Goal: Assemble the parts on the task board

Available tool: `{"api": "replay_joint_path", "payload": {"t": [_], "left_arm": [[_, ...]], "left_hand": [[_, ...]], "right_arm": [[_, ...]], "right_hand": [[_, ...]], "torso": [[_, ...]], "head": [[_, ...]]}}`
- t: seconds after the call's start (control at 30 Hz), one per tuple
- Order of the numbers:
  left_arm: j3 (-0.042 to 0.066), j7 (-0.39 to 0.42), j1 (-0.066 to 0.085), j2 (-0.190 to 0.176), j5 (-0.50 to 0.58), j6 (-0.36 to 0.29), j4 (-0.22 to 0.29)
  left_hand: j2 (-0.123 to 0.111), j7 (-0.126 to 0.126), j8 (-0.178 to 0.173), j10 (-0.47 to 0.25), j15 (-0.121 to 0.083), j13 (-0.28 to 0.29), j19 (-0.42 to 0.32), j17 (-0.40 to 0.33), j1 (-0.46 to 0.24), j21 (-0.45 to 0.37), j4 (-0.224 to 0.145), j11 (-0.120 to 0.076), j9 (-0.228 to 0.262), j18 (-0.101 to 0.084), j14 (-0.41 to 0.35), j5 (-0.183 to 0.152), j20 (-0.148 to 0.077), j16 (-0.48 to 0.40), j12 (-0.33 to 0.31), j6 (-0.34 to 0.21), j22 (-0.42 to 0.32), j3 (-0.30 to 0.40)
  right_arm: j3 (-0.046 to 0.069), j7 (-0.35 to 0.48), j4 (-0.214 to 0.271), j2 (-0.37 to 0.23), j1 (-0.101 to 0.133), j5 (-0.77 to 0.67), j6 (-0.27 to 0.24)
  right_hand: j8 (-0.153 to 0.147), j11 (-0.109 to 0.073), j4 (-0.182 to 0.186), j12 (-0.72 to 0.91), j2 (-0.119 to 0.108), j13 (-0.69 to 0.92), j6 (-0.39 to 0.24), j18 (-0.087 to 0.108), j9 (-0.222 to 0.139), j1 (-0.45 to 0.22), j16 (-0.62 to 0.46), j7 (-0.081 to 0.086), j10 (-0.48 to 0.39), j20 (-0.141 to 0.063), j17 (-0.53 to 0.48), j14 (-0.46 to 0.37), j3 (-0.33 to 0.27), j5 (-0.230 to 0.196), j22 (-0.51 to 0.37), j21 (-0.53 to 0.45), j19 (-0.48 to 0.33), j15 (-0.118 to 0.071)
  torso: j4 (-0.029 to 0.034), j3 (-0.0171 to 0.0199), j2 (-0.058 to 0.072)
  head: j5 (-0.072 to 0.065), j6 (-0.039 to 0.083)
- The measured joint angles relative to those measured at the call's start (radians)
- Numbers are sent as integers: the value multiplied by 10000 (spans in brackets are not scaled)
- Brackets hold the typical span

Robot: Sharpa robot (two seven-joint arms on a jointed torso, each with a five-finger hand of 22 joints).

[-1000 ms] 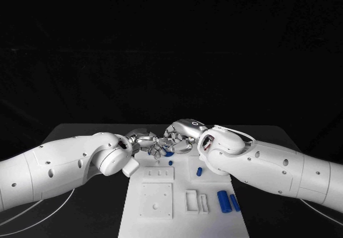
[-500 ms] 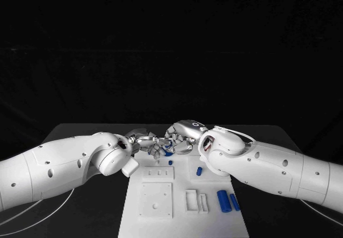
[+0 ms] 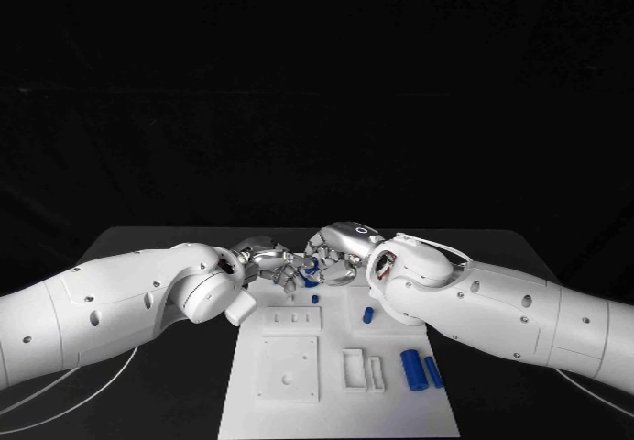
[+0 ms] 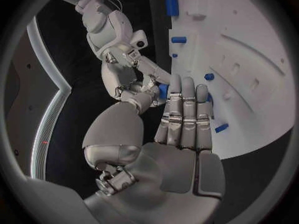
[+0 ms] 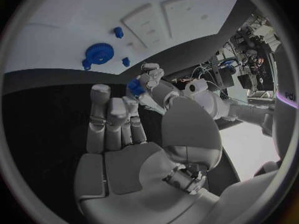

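Above the far end of the white task board point(image 3: 397, 412), my left hand point(image 3: 271, 264) and right hand point(image 3: 337, 257) meet fingertip to fingertip. A small blue part point(image 3: 310, 269) sits between them. In the left wrist view the blue part point(image 4: 163, 90) lies at my left thumb tip, and the right hand point(image 4: 127, 67) reaches in to it. In the right wrist view the same part point(image 5: 135, 87) is pinched at my right thumb and fingertip, with the left hand point(image 5: 152, 79) touching it. Both hands grip it.
On the board lie a small blue piece point(image 3: 316, 300), a short blue peg point(image 3: 368, 316) and two blue cylinders point(image 3: 413, 371) near its right edge. A blue gear point(image 5: 96, 52) sits at the board's far end. Black table surrounds the board.
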Motion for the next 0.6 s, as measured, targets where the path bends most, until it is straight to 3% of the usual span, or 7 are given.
{"api": "replay_joint_path", "payload": {"t": [0.1,0.3,0.47,0.6], "left_arm": [[3,-24,0,4,-33,7,-6],[7,-91,2,10,-157,5,-11],[10,-125,3,24,-255,-33,-14],[9,-142,2,39,-337,-122,-10]], "left_hand": [[-20,1,0,54,-36,38,39,0,-7,29,-153,14,21,-53,36,109,-39,26,0,1,0,96],[-126,88,136,339,-214,217,109,122,-115,120,-464,-140,75,-56,214,729,-107,346,168,126,-1,243],[-181,55,185,479,-266,322,163,220,-170,230,-586,-231,75,-58,339,897,-161,472,281,170,-2,255],[-284,52,273,699,-415,522,401,342,-273,430,-617,-310,75,-62,561,1605,-213,713,529,358,-2,226]], "right_arm": [[-2,0,-12,13,-5,3,3],[-8,0,-22,30,-21,19,15],[-11,10,-16,22,-25,39,29],[-10,17,-17,18,-25,80,40]], "right_hand": [[0,0,-4,0,0,0,0,-1,0,0,0,0,0,1,0,0,-4,0,0,0,-1,1],[-2,1,-9,0,-1,0,0,0,3,-1,0,1,1,14,-1,10,-9,11,0,0,-14,14],[-31,1,7,0,-1,0,-1,-1,2,-1,0,2,1,15,4,10,7,11,0,0,-15,16],[-33,1,8,0,-53,-1,-2,-1,1,-53,0,3,1,16,8,10,8,11,0,0,-16,18]], "torso": [[4,0,2],[4,-1,2],[3,6,0],[-1,6,-1]], "head": [[0,-11],[15,-27],[29,-46],[35,-65]]}}
